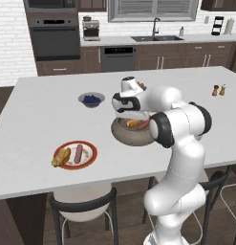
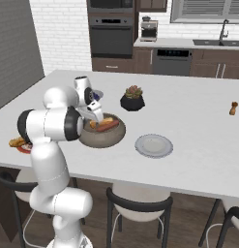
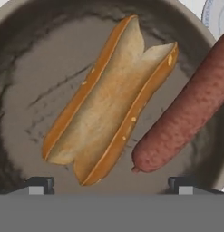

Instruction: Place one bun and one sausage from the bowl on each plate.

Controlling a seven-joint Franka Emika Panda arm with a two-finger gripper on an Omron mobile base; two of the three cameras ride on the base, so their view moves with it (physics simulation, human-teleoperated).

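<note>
The grey-brown speckled bowl point(image 1: 125, 135) point(image 2: 102, 138) point(image 3: 22, 68) sits mid-counter and holds a split bun point(image 3: 113, 97) and a reddish sausage point(image 3: 186, 108) side by side. My gripper point(image 1: 134, 118) point(image 2: 97, 118) point(image 3: 111, 185) hangs open just above the bowl and points down, with the bun below and ahead of its spread fingertips point(image 3: 40, 185) and nothing gripped. The red-rimmed plate point(image 1: 91, 149) lies near the front left with a bun point(image 1: 61, 157) and a sausage point(image 1: 79, 153) on it. To the right of the bowl, the pale grey plate point(image 2: 154, 145) is bare.
A small bowl of blue berries point(image 1: 91, 99) stands behind and left of the big bowl. A black pot with a plant point(image 2: 133, 99) is behind it. Salt and pepper shakers point(image 1: 219, 90) stand far right. Stools point(image 2: 135, 203) line the front edge.
</note>
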